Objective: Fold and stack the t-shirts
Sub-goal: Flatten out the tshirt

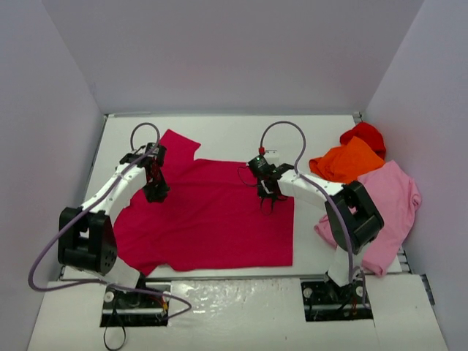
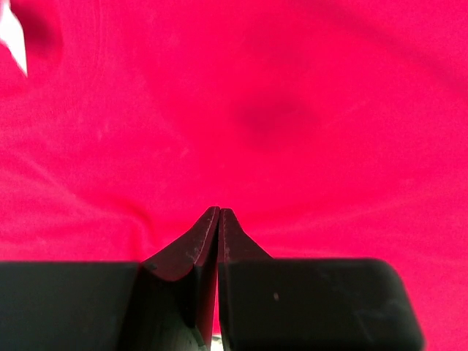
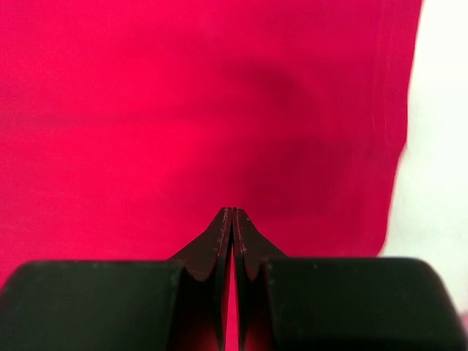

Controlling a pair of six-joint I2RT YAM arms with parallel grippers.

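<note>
though flat, crimson shirt (image 1: 212, 219) beneath fingers (image 2: 183, 252)

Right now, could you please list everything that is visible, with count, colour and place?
crimson shirt: one, crimson-magenta, spread flat on the centre-left of the table
orange shirt: one, orange, crumpled at the far right
red shirt: one, red, bunched just behind the orange one
pink shirt: one, light pink, at the right edge of the table, beside the right arm
table: one, white, under everything
walls: three, pale grey, around the table
left gripper: one, black, shut, over the left part of the crimson shirt
right gripper: one, black, shut, over the crimson shirt near its right edge
</note>
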